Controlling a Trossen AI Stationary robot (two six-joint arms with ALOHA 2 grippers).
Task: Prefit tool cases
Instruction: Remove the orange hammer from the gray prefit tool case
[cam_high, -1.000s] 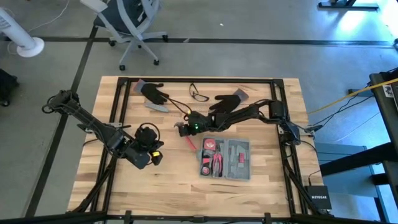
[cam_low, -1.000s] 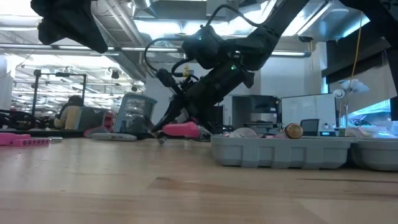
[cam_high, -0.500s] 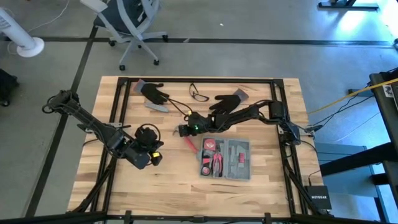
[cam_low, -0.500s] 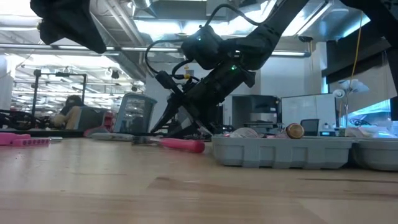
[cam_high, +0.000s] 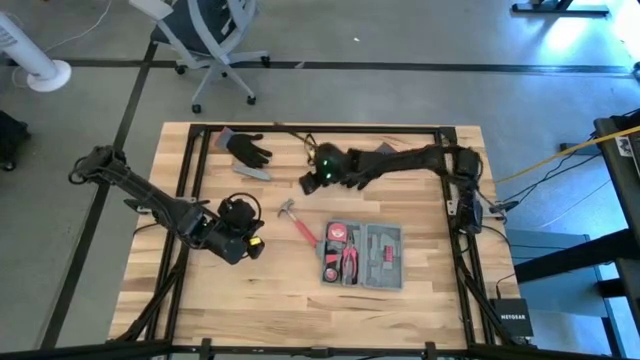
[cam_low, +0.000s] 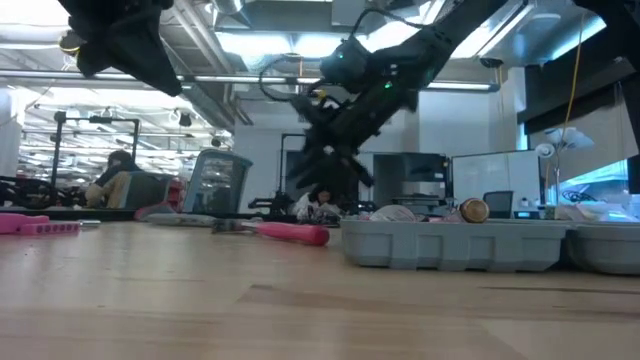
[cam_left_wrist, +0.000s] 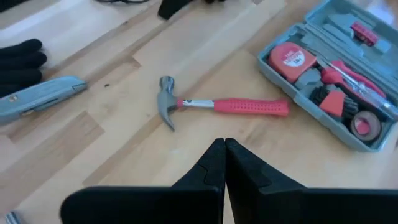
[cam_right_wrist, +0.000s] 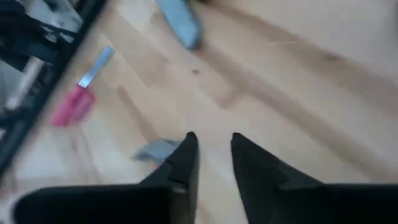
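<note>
**Hammer lying loose beside the open tool case, both grippers empty**

Nearest the front edge of the table, the tool case (cam_high: 362, 256) is seen lying open and flat, at about 5 o'clock from the table's middle. Its moulded slots are filled with a tape measure (cam_high: 336, 234), red-handled pliers (cam_high: 350, 262) and a screwdriver (cam_left_wrist: 352, 71). Just beside its corner at 10 o'clock, a red-handled hammer (cam_high: 297, 222) is laid on the wood, its steel head pointing away from the case; whether handle and case touch cannot be told.

At 9 o'clock from the case, the left gripper (cam_left_wrist: 224, 163) is held well above the boards with its fingers pressed together and nothing between them; the hammer is seen ahead of it in the left wrist view.

Farther back, at about 12 o'clock from the hammer, the right gripper (cam_high: 310, 180) is raised clear of the table. A narrow gap is shown between its fingers (cam_right_wrist: 185, 163), and nothing is held.

Toward the far edge, at 11 o'clock, a black glove (cam_high: 246, 147) is laid with a grey-blue utility knife (cam_high: 252, 171) just beside it.
</note>
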